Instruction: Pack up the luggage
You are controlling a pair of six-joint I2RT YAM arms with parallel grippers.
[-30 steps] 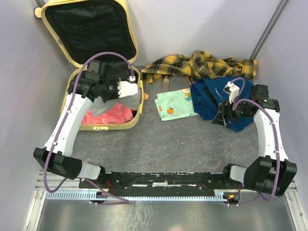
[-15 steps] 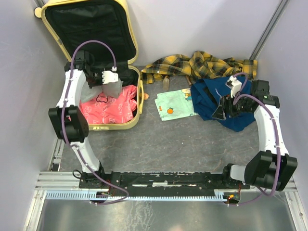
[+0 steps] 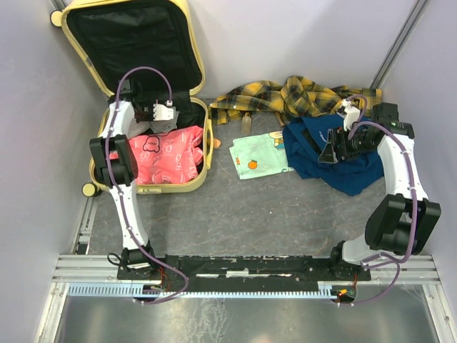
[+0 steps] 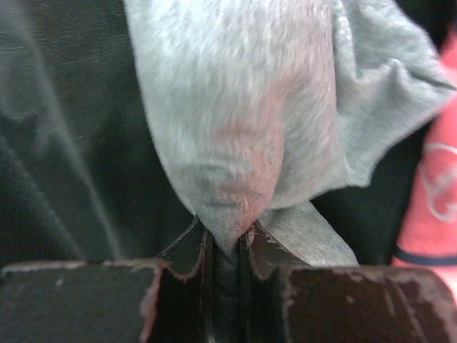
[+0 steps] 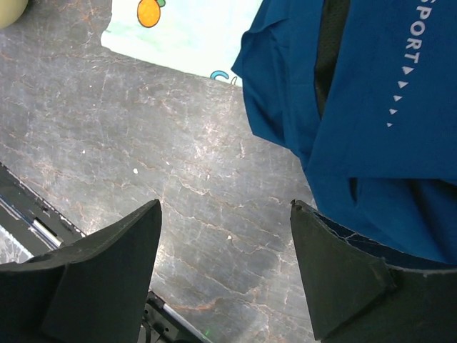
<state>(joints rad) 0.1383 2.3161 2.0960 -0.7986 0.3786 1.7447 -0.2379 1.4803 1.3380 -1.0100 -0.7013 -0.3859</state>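
Observation:
The pale-yellow luggage point(image 3: 199, 68) lies open at the far left, its black-lined lid up against the wall. A pink garment point(image 3: 168, 157) lies in its base and also shows in the left wrist view point(image 4: 435, 200). My left gripper point(image 3: 161, 120) hangs over the back of the base, shut on a grey cloth point(image 4: 235, 107) pinched between its jaws point(image 4: 227, 236) above the black lining point(image 4: 71, 143). My right gripper point(image 3: 329, 153) is open and empty point(image 5: 225, 214) above the floor at the left edge of a blue sport garment point(image 5: 385, 107).
A yellow-and-black plaid cloth point(image 3: 285, 96) lies along the back wall. A pale green cartoon-print cloth point(image 3: 260, 153) lies mid-floor, left of the blue garment point(image 3: 314, 139). A small orange object point(image 3: 216, 142) sits by the suitcase's right rim. Walls close in on both sides.
My left arm swung back and folded up, carrying the grey cloth toward the rear of the suitcase base and uncovering the pink garment. My right gripper moved slightly toward the far side.

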